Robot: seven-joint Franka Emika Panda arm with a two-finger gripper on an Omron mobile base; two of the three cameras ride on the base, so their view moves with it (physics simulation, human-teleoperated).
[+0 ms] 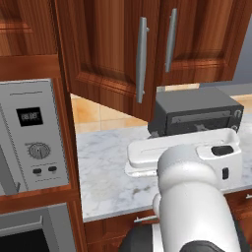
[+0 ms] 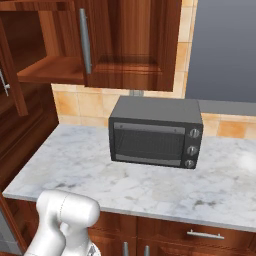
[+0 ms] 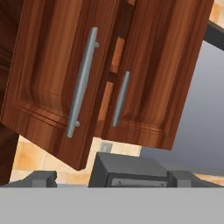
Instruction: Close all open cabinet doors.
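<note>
**Counter and its load**

I see a white-grey marble countertop running along the tan tiled wall, above reddish-brown base cabinets. One thing stands directly on it: a dark grey toaster oven, set toward the back near the wall, glass door facing me, three round knobs stacked down its right side. Marble shows bare to its left, right and front. From the left base view I get the same countertop with the toaster oven at the rear, partly behind the arm. Hand view catches the oven's top.
</note>
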